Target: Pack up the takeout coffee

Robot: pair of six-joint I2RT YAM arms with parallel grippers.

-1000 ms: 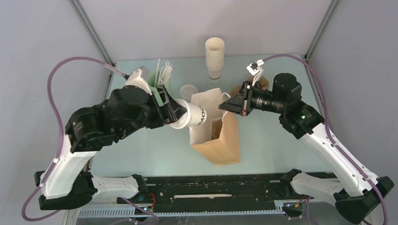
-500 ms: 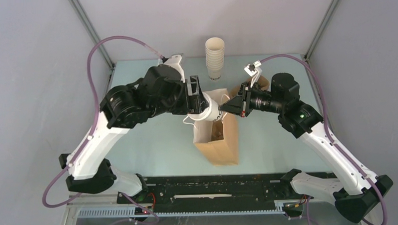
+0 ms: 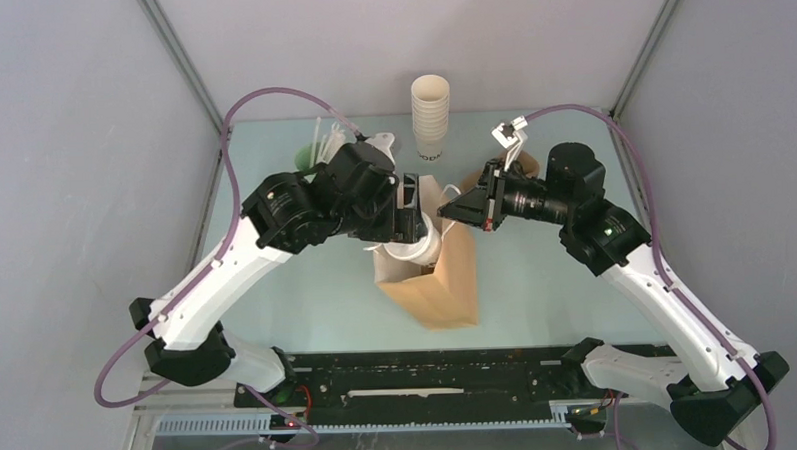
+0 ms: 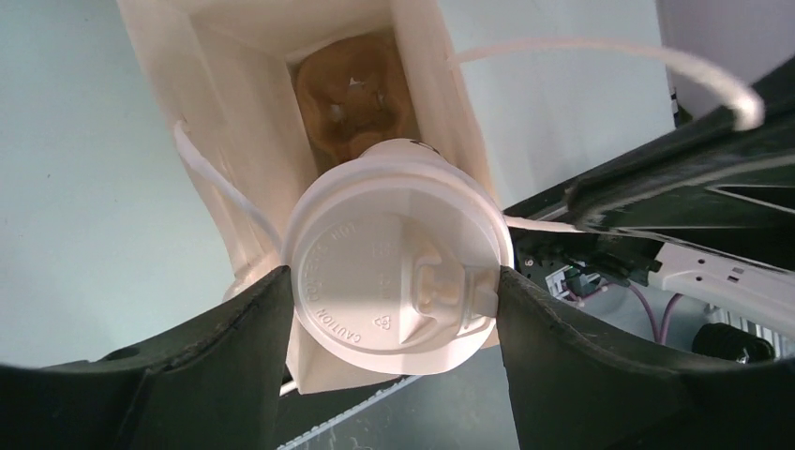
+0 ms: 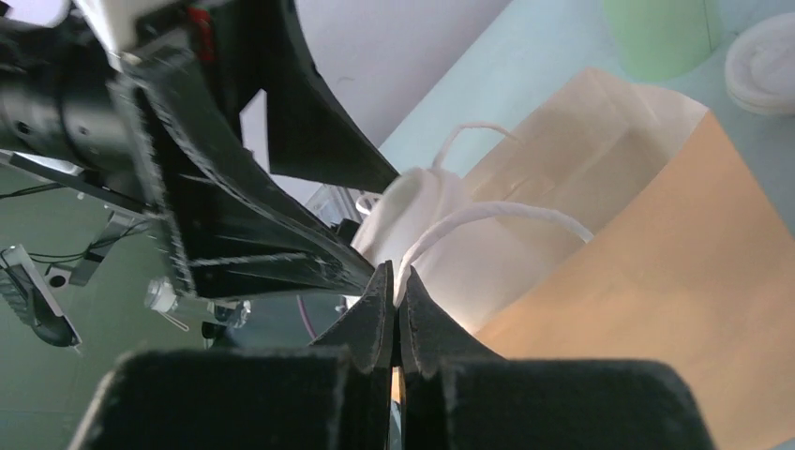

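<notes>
The takeout coffee (image 3: 422, 247), a white paper cup with a round white lid (image 4: 394, 258), is held over the open mouth of the brown paper bag (image 3: 449, 288). My left gripper (image 3: 412, 225) is shut on the cup, with one finger on each side of the lid in the left wrist view (image 4: 392, 286). The cup's base points down into the bag (image 4: 234, 112). A brown item (image 4: 354, 89) lies at the bag's bottom. My right gripper (image 3: 448, 211) is shut on the bag's white string handle (image 5: 487, 217), holding it at the bag's right rim (image 5: 396, 281).
A tall stack of lidless white cups (image 3: 431, 119) stands at the back centre. A mint-green cup with straws (image 3: 307, 156) stands at the back left, partly behind my left arm, and also shows in the right wrist view (image 5: 661, 33). Loose white lids (image 5: 764, 75) lie beside it.
My left arm has swung right with the cup, from left of the bag to over its mouth, and turned the cup lid-up. My right gripper has kept hold of the handle.
</notes>
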